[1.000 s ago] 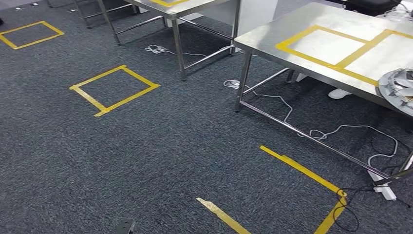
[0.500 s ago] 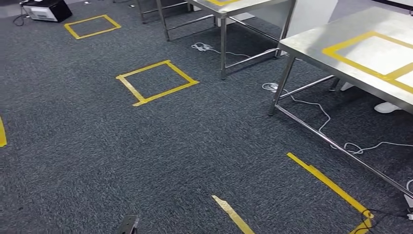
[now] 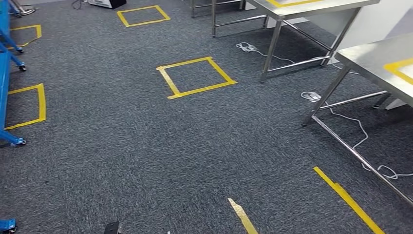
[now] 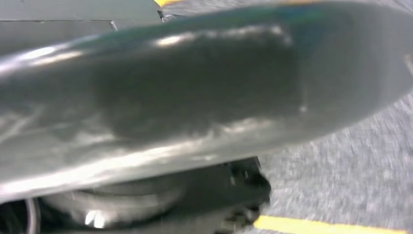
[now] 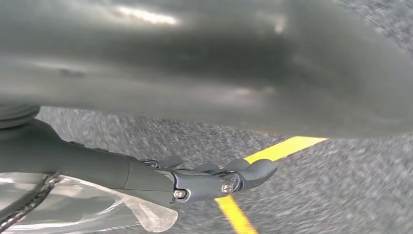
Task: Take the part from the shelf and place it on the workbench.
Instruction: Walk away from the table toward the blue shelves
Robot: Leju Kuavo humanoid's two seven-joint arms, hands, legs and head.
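My right hand point(image 5: 209, 178) hangs over the dark carpet in the right wrist view, fingers stretched out with nothing in them. In the left wrist view my left hand point(image 4: 243, 187) is a dark blurred shape, and I cannot tell how its fingers lie. A steel workbench point(image 3: 375, 58) with yellow tape on its top stands at the right edge of the head view. The blue shelf frame point(image 3: 5, 73) on casters runs along the far left edge.
A second steel table point(image 3: 311, 7) stands at the back right. Yellow tape squares point(image 3: 196, 77) mark the carpet, with strips point(image 3: 348, 200) near my feet. White cables point(image 3: 360, 131) trail under the workbench. A dark box point(image 3: 107, 3) sits on the floor at the back.
The camera has swung left, so the tables slid to the right edge. The round silver part on the workbench left the picture, and the blue frame came in at the left.
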